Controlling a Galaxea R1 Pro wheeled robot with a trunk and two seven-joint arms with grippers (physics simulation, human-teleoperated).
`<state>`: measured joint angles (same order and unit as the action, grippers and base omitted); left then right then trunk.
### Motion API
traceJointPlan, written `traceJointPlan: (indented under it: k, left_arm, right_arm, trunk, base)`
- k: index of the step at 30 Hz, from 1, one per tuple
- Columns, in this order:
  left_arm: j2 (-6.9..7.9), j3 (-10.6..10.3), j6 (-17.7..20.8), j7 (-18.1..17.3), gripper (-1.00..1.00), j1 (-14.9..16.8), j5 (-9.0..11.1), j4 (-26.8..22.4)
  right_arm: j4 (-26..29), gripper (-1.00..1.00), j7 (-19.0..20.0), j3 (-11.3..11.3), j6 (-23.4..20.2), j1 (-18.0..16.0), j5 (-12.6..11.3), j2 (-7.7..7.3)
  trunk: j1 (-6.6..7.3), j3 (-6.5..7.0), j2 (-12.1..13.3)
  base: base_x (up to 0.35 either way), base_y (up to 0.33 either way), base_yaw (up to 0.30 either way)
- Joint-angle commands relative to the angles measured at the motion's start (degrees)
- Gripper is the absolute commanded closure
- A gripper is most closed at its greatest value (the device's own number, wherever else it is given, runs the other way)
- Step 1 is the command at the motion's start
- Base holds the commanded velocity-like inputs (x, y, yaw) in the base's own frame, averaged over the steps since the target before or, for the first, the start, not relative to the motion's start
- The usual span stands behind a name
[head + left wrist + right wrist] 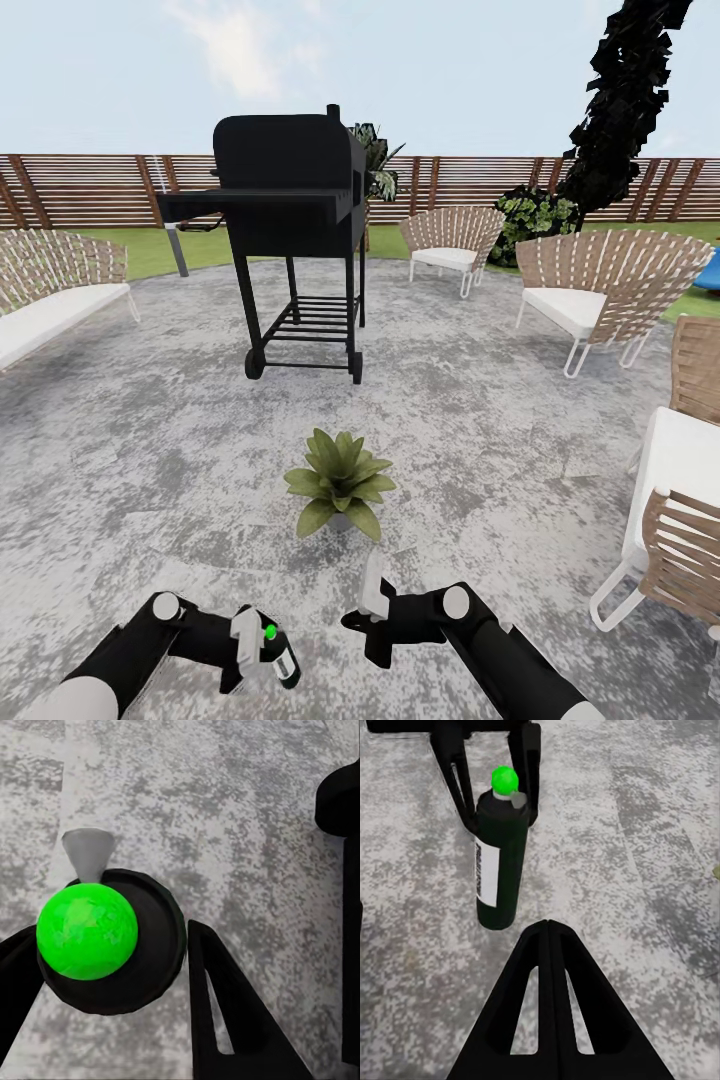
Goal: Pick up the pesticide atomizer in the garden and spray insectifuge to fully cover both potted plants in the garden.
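My left gripper (pixel 262 650) grips the pesticide atomizer (pixel 282 658), its green-topped head showing; my right gripper (pixel 372 600) hangs closed just beside it. The potted plant (pixel 340 485) stands just beyond on the patio (pixel 480 420). Spraying comes next: I judge the nozzle must point at its leaves.

Both arms reach forward low at the near edge, elbows out, forearms angling inward. The left tool (pixel 262 650) has its fingers (pixel 225 1012) clamped on either side of the atomizer (pixel 280 655), holding it upright. The right tool (pixel 372 590) sits just right of it, fingers pointing up and left; they are closed together.
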<state>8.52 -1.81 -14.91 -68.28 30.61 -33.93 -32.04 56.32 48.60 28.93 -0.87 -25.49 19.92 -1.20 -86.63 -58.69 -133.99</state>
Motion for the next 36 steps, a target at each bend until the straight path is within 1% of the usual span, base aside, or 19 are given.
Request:
traceJointPlan:
  k: [1,3,4,6,9,12,14,16,18,19,21,23,25,26,28,32,33,34,36]
  left_arm:
    - [0.53,-0.1,-0.31,-0.02,1.0,-0.02,-0.11,-0.07]
    - [1.41,-0.06,-0.3,0.03,1.0,-0.07,-0.1,-0.05]
    - [1.87,-0.06,-0.28,0.04,1.0,-0.1,-0.09,-0.05]
    - [3.4,-0.04,-0.12,0.16,1.0,-0.21,-0.03,-0.03]
    - [4.39,0.09,0.3,0.56,1.0,-0.35,-0.01,0.15]
    - [4.98,2.64,0.66,1.64,1.0,-0.47,-0.02,0.28]
    - [4.99,5.2,0.76,2.87,1.0,-0.47,-0.11,0.35]
    - [4.92,7.76,0.96,4.45,1.0,-0.46,-0.2,0.41]
    - [4.79,8.88,1.46,5.25,1.0,-0.46,-0.21,0.55]
    - [4.63,9.46,2.43,5.77,1.0,-0.46,-0.18,0.78]
    - [4.43,9.89,5.49,6.13,1.0,-0.46,-0.07,0.99]
    - [4.36,10.02,7.6,6.25,1.0,-0.46,-0.04,1.04]
    - [4.23,10.21,10.4,6.78,1.0,-0.46,-0.04,1.08]
    - [4.12,10.3,12.24,7.65,1.0,-0.46,-0.05,1.04]
    - [4.08,10.29,14.77,8.59,1.0,-0.46,-0.03,0.75]
    - [3.99,10.04,21.65,9.33,1.0,-0.02,-0.26,0.24]
    - [3.99,9.99,22.65,9.36,1.0,0.03,-0.29,0.2]
    - [3.97,9.82,25.67,9.42,1.0,0.18,-0.41,0.12]
    - [3.88,9.65,29.35,9.45,1.0,0.29,-0.48,-0.08]
  right_arm:
    - [0.11,1.0,0.09,0.08,-0.09,-0.02,0.29,-0.04]
    - [0.11,1.0,0.09,0.08,-0.09,-0.02,0.29,-0.07]
    - [0.09,-1.0,0.09,0.08,-0.09,-0.03,0.29,-0.1]
    - [-0.45,-1.0,0.03,0.05,-0.04,-0.02,0.29,-0.31]
    - [-1.64,-1.0,-0.06,-0.1,0.02,-0.02,0.2,-0.36]
    - [-3.78,-1.0,-0.5,-0.49,0.2,0.0,0.09,-0.48]
    - [-6.66,-1.0,-2.22,-1.79,0.37,0.05,-0.05,-0.56]
    - [-11.87,-1.0,-7.64,-5.24,1.26,0.13,-0.3,-0.56]
    - [-15.89,-1.0,-12.1,-8.11,3.29,0.19,-0.41,-0.56]
    - [-19.87,-1.0,-15.81,-10.66,6.77,0.23,-0.48,-0.56]
    - [-26.25,-1.0,-20.3,-13.81,13.48,0.25,-0.49,-0.51]
    - [-29.98,-1.0,-22.81,-14.91,16.83,0.3,-0.53,-0.49]
    - [-35.26,-1.0,-28.05,-15.77,22.04,0.35,-0.8,-0.48]
    - [-38.31,-1.0,-33.19,-15.97,26.55,0.47,-1.28,-0.42]
    - [-41.07,-1.0,-39.0,-16.01,30.68,1.19,-1.55,-0.06]
    - [-45.1,-1.0,-49.6,-16.02,35.42,3.24,-1.64,1.2]
    - [-45.36,-1.0,-50.72,-16.04,35.93,3.49,-1.66,1.29]
    - [-45.86,-1.0,-53.41,-16.06,37.55,4.25,-1.73,1.46]
    - [-46.19,-1.0,-55.58,-16.08,40.02,5.18,-1.76,1.56]
  trunk:
    - [0.01,-0.05,-0.02]
    - [0.01,-0.05,-0.02]
    - [0.01,-0.05,-0.02]
    - [0.01,-0.05,-0.02]
    - [0.01,-0.05,-0.02]
    - [0.01,-0.05,-0.02]
    - [0.01,-0.05,-0.02]
    - [0.01,-0.05,-0.02]
    - [0.01,-0.05,-0.02]
    - [0.01,-0.05,-0.02]
    - [0.01,-0.05,-0.02]
    - [0.01,-0.05,-0.02]
    - [0.01,-0.05,-0.02]
    - [0.01,-0.05,-0.02]
    - [0.01,-0.05,-0.02]
    - [0.01,-0.05,-0.02]
    - [0.01,-0.05,-0.02]
    - [0.01,-0.05,-0.02]
    - [0.01,-0.05,-0.02]
  base:
    - [0.0,0.0,0.0]
    - [0.0,0.0,0.0]
    - [0.0,0.0,0.0]
    - [0.0,0.0,0.0]
    - [0.0,0.0,0.0]
    - [0.0,0.0,0.0]
    - [0.0,0.0,0.0]
    - [0.0,0.0,0.0]
    - [0.0,0.0,0.0]
    - [0.0,0.0,0.0]
    - [0.0,0.0,0.0]
    - [0.0,0.0,0.0]
    - [0.0,0.0,0.0]
    - [0.0,0.0,0.0]
    - [0.0,0.0,0.0]
    - [0.0,0.0,0.0]
    - [0.0,0.0,0.0]
    - [0.0,0.0,0.0]
    - [0.0,0.0,0.0]
